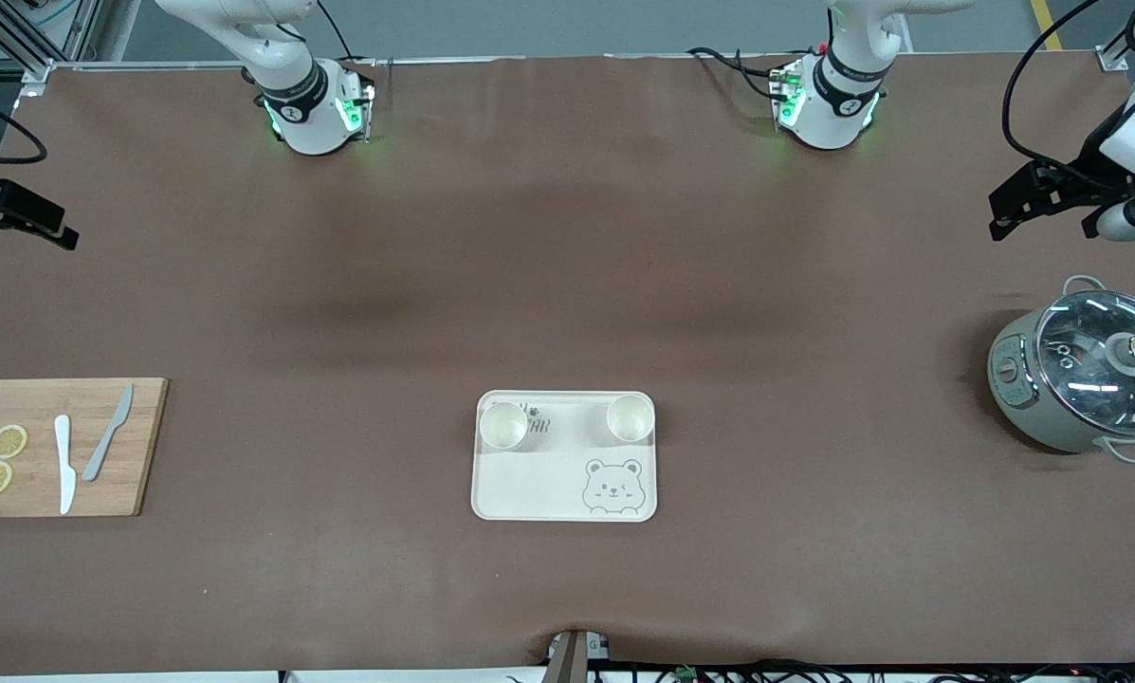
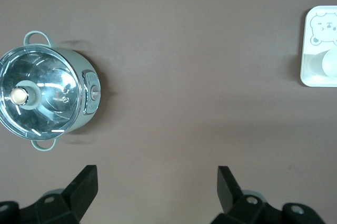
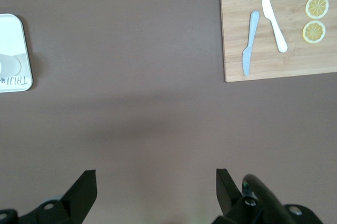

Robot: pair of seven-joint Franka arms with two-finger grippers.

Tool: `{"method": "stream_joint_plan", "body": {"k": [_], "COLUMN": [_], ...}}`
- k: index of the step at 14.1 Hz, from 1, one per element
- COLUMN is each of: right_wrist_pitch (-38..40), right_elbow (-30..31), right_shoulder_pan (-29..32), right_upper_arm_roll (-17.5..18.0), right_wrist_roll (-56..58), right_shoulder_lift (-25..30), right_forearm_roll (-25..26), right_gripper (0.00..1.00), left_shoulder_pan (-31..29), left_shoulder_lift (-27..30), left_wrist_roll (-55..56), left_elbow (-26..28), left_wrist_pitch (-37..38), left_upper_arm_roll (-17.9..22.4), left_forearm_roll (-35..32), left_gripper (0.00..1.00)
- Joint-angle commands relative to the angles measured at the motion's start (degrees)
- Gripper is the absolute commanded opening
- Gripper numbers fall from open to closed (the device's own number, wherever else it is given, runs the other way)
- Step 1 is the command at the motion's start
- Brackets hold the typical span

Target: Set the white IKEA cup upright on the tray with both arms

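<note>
Two white cups (image 1: 503,424) (image 1: 630,417) stand upright on the tray (image 1: 564,498), both along its edge farthest from the front camera. Judged from this, placement is complete and nothing is left to carry. My left pincer (image 2: 157,190) hangs open over bare bench beside the pot (image 1: 1084,378). My right pincer (image 3: 156,191) waits open near the cutting board (image 3: 279,60).

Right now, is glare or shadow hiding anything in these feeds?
Front view: light is even; faint dark bands cross the table, and green base lights glow. Both cups on the tray read clearly. Left wrist view: the pot's glass lid throws bright streaks, hiding its inside. Right wrist view: no glare; the cutting board is sharp, the tray cropped.
</note>
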State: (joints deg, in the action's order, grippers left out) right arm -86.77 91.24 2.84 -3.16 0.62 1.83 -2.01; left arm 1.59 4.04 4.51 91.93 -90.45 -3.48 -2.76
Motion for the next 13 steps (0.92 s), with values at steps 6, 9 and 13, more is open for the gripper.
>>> {"method": "stream_joint_plan", "body": {"k": [6, 9, 13], "right_wrist_pitch": [-0.32, -0.06, -0.15], "right_elbow": [2.01, 2.01, 2.01], "right_shoulder_pan": [-0.82, -0.82, -0.74], "right_upper_arm_roll": [0.0, 0.0, 0.0], "right_wrist_roll": [-3.0, -3.0, -3.0], "right_shoulder_lift": [1.42, 1.33, 1.33], "right_forearm_roll": [0.08, 0.08, 0.08], "right_gripper": [1.0, 1.0, 1.0], "left_shoulder_pan": [-0.01, 0.08, 0.96], "left_shoulder_lift": [-0.08, -0.52, -2.63], "left_wrist_roll": [-0.29, -0.46, -0.2], "left_elbow": [-0.09, -0.35, -2.37], "left_wrist_pitch": [-0.78, -0.69, -0.34], "left_upper_arm_roll": [0.06, 0.06, -0.03], "left_forearm_roll": [0.91, 0.91, 1.61], "left_gripper": [1.0, 1.0, 1.0]}}
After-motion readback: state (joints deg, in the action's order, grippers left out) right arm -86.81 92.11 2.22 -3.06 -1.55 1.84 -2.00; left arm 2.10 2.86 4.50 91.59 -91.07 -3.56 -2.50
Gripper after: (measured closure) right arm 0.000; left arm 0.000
